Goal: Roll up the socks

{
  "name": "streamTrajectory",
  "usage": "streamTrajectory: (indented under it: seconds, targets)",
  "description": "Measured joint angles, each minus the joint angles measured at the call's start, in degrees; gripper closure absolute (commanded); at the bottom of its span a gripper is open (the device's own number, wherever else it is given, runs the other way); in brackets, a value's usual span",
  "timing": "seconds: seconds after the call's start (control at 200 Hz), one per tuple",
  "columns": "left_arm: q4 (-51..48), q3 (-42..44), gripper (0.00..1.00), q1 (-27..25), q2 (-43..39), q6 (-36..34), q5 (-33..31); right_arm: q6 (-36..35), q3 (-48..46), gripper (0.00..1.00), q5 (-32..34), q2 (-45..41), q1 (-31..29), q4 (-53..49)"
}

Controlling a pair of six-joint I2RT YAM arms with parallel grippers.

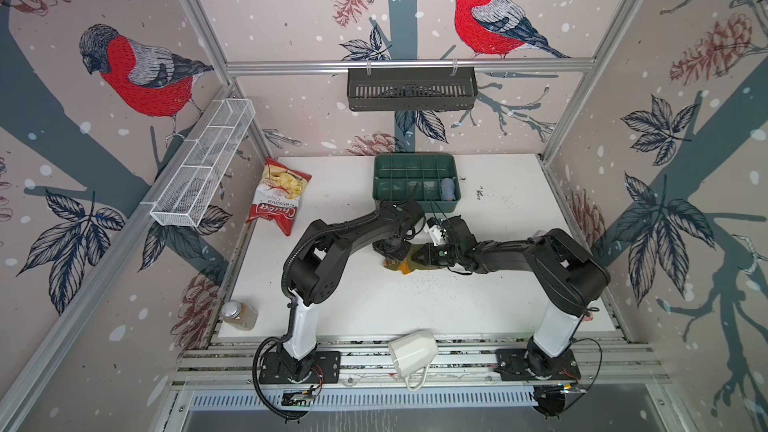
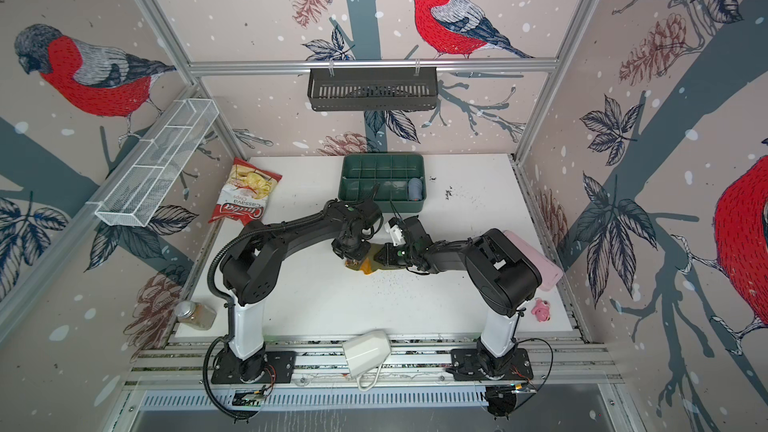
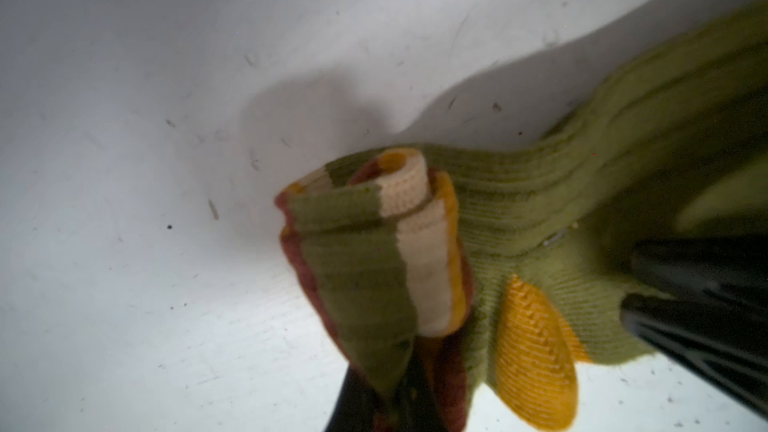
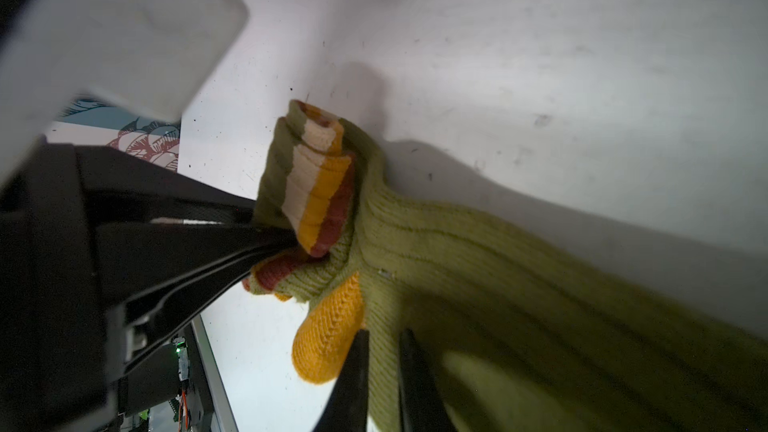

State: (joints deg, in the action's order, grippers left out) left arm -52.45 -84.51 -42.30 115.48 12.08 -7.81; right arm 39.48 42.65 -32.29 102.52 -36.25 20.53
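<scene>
While pinching the socks (image 4: 457,243) tight in left gripper (image 4: 282,245) and closing right gripper (image 4: 384,338) on them, rolling the cuff (image 4: 316,184), maybe needing another turn next.

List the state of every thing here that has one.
socks: cuff end rolled, rest unrolled.
left gripper: shut on the socks' rolled cuff.
right gripper: slightly open, closing on the socks near the mustard heel.
blue-grey sock roll: rolled, in the end compartment of the green tray.
white mug: tipped on its side.
chips bag: lying flat, label up.
</scene>
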Motion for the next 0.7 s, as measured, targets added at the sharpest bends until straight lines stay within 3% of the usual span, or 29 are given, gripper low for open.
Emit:
streamTrajectory:
  seconds: [0.3, 0.7]
  targets:
    - [-4.92, -4.7, 0.95, -1.22, 1.44, 1.07, -1.84, 5.46, -1.79, 0.86, -4.26, 0.74, 0.31, 9.42]
    - [-8.2, -8.7, 0.94, -2.97, 3.98, 1.64, -2.89, 8.48, -2.73, 0.88, -5.01, 2.56, 0.28, 14.27]
